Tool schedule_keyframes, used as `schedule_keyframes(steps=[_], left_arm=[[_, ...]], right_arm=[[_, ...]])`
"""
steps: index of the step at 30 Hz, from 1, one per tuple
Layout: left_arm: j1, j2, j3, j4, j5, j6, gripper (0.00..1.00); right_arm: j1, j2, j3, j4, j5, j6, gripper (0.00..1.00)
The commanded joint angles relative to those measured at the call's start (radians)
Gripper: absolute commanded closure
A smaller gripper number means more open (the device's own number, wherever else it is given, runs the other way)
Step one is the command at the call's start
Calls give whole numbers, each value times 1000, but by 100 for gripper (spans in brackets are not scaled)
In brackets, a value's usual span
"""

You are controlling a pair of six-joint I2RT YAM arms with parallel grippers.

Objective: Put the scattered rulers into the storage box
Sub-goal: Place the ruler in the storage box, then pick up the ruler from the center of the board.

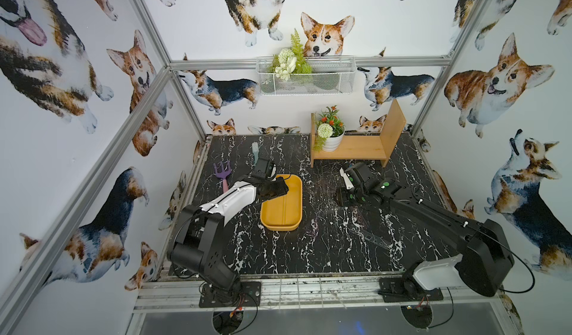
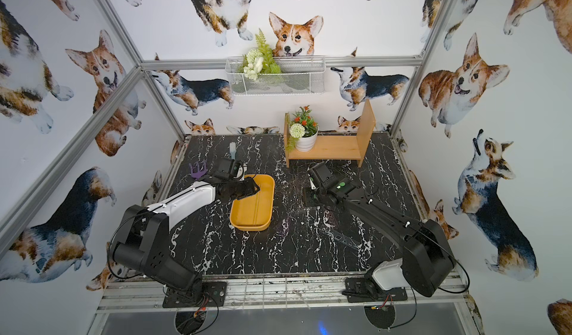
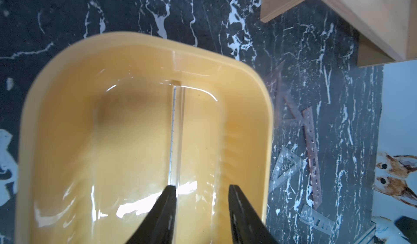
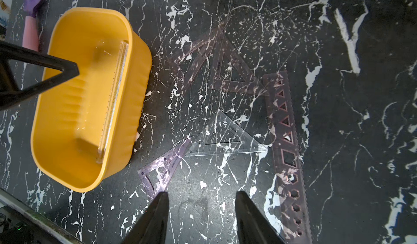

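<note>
The left gripper (image 3: 202,187) hangs over the storage box (image 3: 140,37), jaws apart, one clear ruler (image 3: 178,132) lying free lengthwise inside, while the right gripper (image 4: 201,193), also parted, hovers above the loose rulers (image 4: 228,130) mid-counter (image 4: 338,164) beside the box, probably lining up the next pick

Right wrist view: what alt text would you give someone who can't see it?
A yellow storage box holds one clear straight ruler; beside it on the black marble table lie several set squares and a long stencil ruler. The right gripper hangs open over the table.
</note>
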Motion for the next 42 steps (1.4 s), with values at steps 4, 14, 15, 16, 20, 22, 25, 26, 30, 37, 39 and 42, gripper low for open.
schedule_keyframes(steps=[4, 14, 15, 16, 20, 22, 25, 26, 30, 37, 39, 42], left_arm=[[-1, -104, 47, -81, -23, 24, 56], [-11, -185, 149, -157, 80, 43, 55], [-15, -188, 156, -158, 93, 42, 55], [-20, -190, 158, -157, 102, 40, 55], [-56, -199, 164, -156, 115, 33, 55], [-80, -199, 161, -153, 112, 28, 55], [-122, -199, 150, -138, 105, 17, 55], [-137, -200, 144, -129, 106, 9, 56], [-191, -201, 106, -80, 102, -35, 56], [-275, -218, 33, 10, 72, -116, 57], [-299, -224, 3, 53, 70, -147, 57], [-324, -225, -31, 94, 65, -177, 58]], right_arm=[[-15, 2, -17, -23, 51, -15, 57], [-61, 40, -47, -36, 49, -29, 63], [-64, 48, -49, -39, 53, -32, 62], [-66, 52, -51, -43, 56, -32, 61], [-71, 68, -64, -48, 65, -41, 59], [-75, 73, -70, -46, 66, -42, 58], [-77, 81, -79, -43, 71, -45, 55], [-78, 82, -80, -43, 72, -46, 54], [-78, 97, -90, -37, 72, -49, 44], [-78, 129, -100, -35, 83, -54, 43], [-78, 141, -98, -41, 91, -56, 43], [-78, 152, -98, -46, 100, -58, 43]])
